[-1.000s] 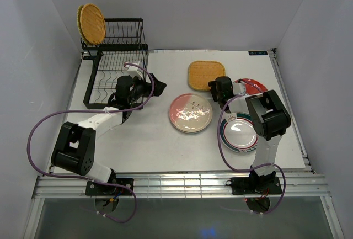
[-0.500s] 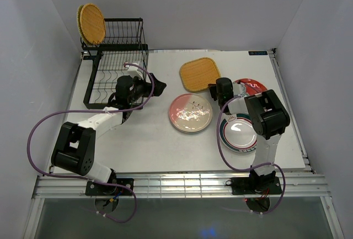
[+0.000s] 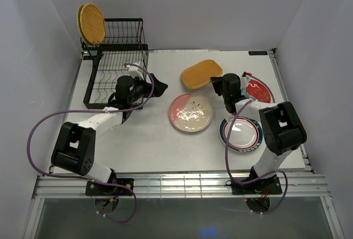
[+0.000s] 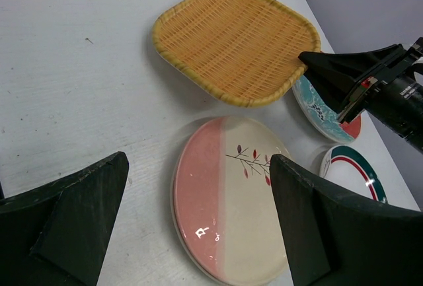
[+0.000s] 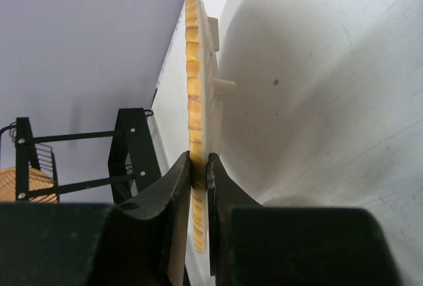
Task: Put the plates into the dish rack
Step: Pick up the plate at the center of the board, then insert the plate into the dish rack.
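Note:
My right gripper (image 3: 217,84) is shut on the edge of the rounded-square yellow woven plate (image 3: 201,73) and holds it tilted above the table. The plate is edge-on between the jaws in the right wrist view (image 5: 193,68). My left gripper (image 3: 157,86) is open and empty beside the black dish rack (image 3: 118,68). A round woven plate (image 3: 91,24) stands on the rack's rear tier. The pink-and-white plate (image 3: 191,112) lies flat mid-table. The green-rimmed white plate (image 3: 240,132) lies at the right. A part red, part teal-patterned plate (image 4: 317,107) lies at the right too (image 3: 260,91).
The white table mat ends at a metal rail (image 3: 176,182) near the arm bases. Grey walls close in the left, back and right. The rack's lower tray (image 3: 107,87) of slot wires holds no plates that I can see.
My right gripper has lifted the square woven plate off the table and tilted it, swinging its wrist to the right. The left arm has not moved.

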